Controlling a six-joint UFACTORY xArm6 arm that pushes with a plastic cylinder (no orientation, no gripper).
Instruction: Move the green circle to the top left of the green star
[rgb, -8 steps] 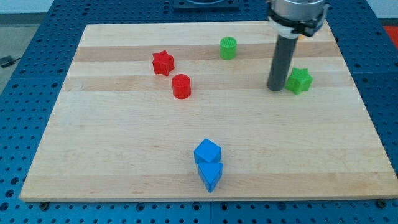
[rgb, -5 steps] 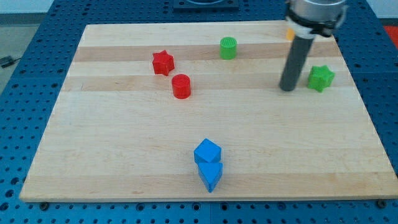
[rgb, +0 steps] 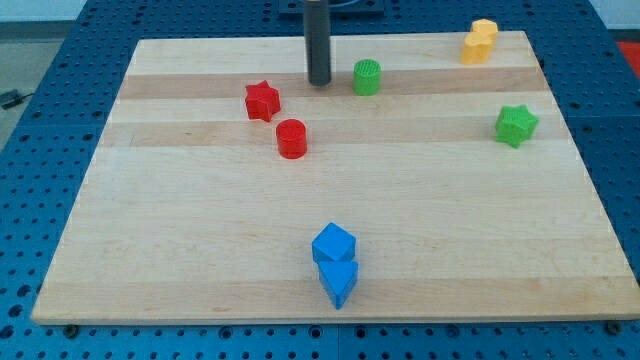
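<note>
The green circle (rgb: 367, 77) stands near the board's top, a little right of centre. The green star (rgb: 516, 125) lies far to the view's right and lower, near the right edge. My tip (rgb: 319, 82) rests on the board just left of the green circle, with a small gap between them. The rod rises straight up out of the view's top.
A red star (rgb: 262, 100) and a red circle (rgb: 291, 138) lie left of and below my tip. Two yellow blocks (rgb: 478, 41) sit at the top right corner. A blue cube (rgb: 333, 244) touches another blue block (rgb: 339, 281) near the bottom edge of the wooden board (rgb: 150, 250).
The green star was pushed right, from about mid-right to near the right edge. My tip then left it and swung across to the left side of the green circle.
</note>
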